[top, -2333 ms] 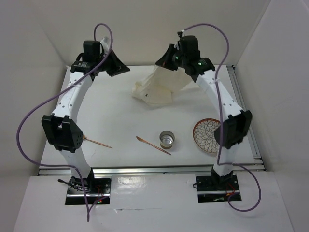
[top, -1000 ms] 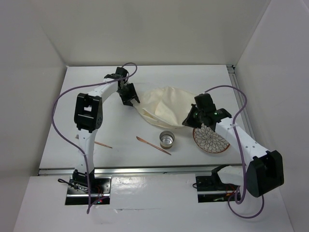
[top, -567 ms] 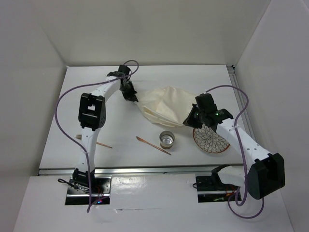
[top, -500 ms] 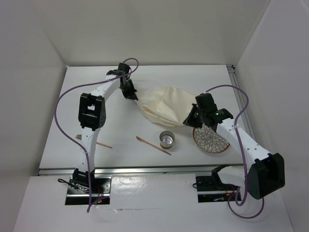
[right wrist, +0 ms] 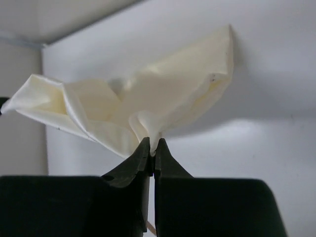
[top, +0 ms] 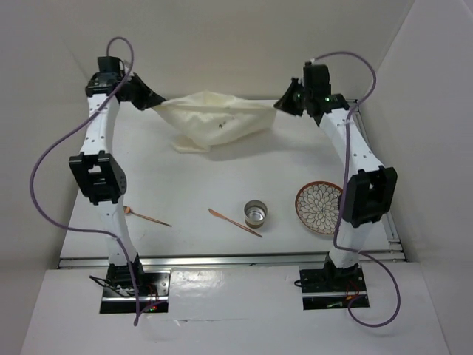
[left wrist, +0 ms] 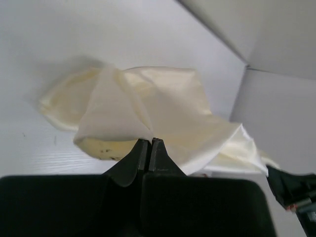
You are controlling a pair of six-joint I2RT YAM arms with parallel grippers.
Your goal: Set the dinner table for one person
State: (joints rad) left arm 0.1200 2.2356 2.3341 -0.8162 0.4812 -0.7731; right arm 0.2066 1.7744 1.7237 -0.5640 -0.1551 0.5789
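Note:
A cream cloth placemat point(top: 214, 118) hangs stretched between my two grippers, high above the far part of the white dinner table point(top: 185, 181). My left gripper point(top: 154, 103) is shut on its left corner; in the left wrist view the jaws point(left wrist: 149, 143) pinch the cloth point(left wrist: 163, 108). My right gripper point(top: 284, 103) is shut on its right corner; in the right wrist view the jaws point(right wrist: 152, 147) pinch a fold of the cloth point(right wrist: 148, 103). The cloth sags and is bunched in the middle.
On the near part of the table lie a patterned plate point(top: 321, 208) at the right, a small metal cup point(top: 256, 213) in the middle, a copper knife point(top: 234, 222) beside it and a copper fork point(top: 146, 217) at the left. White walls enclose the table.
Both grippers have risen from low over the table to high at the back and moved apart, lifting the placemat off the table and stretching it between them.

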